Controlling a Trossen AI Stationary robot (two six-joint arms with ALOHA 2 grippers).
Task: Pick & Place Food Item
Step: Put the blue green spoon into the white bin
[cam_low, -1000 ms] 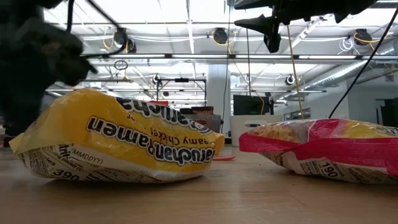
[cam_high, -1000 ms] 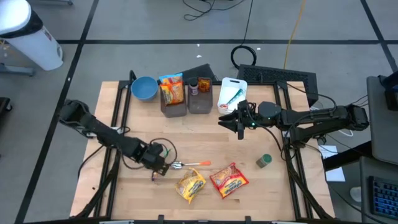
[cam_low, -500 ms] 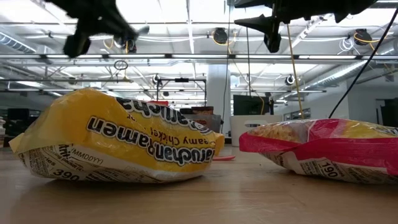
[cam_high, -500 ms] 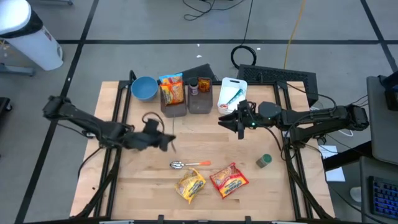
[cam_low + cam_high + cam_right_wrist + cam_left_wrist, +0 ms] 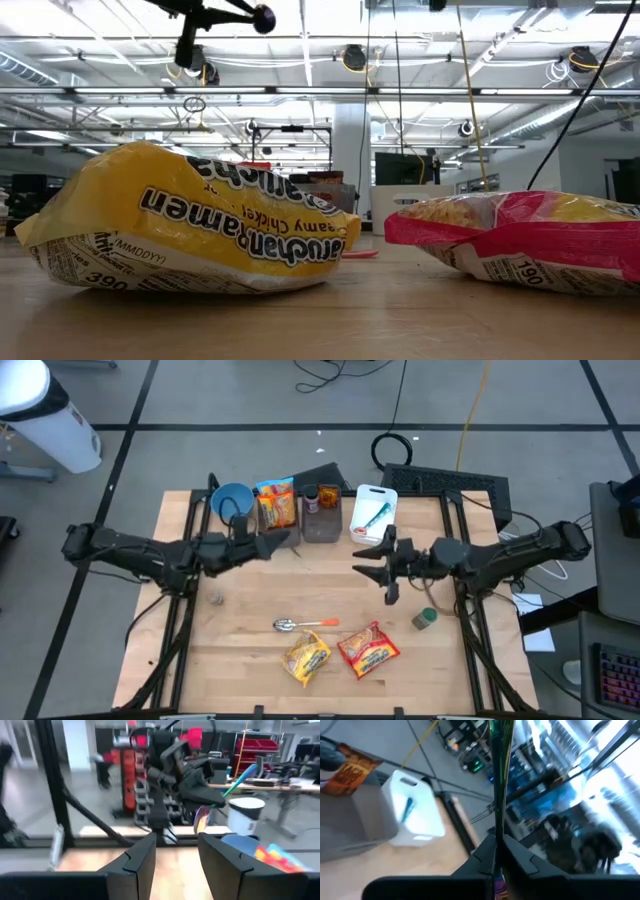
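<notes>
High view shows two ramen packets low in the frame, just below centre: a yellow ramen packet [image 5: 306, 657] and, just to its right, a red ramen packet [image 5: 368, 648]. In the low view the yellow packet [image 5: 190, 225] fills the left half and the red one [image 5: 520, 240] the right, both flat on the wooden table [image 5: 330, 580]. Neither gripper is at them.

Just above the packets lies a spoon [image 5: 305, 624] with an orange handle. To the right of the red packet stands a small green jar [image 5: 425, 619].

Above and left of the packets, well apart from them, the left gripper [image 5: 283, 540] hangs near the grey bins [image 5: 300, 520] at the upper middle of the frame. Its fingers are pressed together on a thin, shiny strip-like thing [image 5: 499, 775] seen edge-on in the left wrist view; what it is cannot be told.

Right of centre, the right gripper [image 5: 378, 561] sits above and right of the packets, its fingers partly apart and holding nothing; the right wrist view shows the gap between them bare.

Along the table's upper edge are a blue bowl [image 5: 231, 501], an orange packet [image 5: 277, 505] in one bin, and a white tray [image 5: 374, 510].
</notes>
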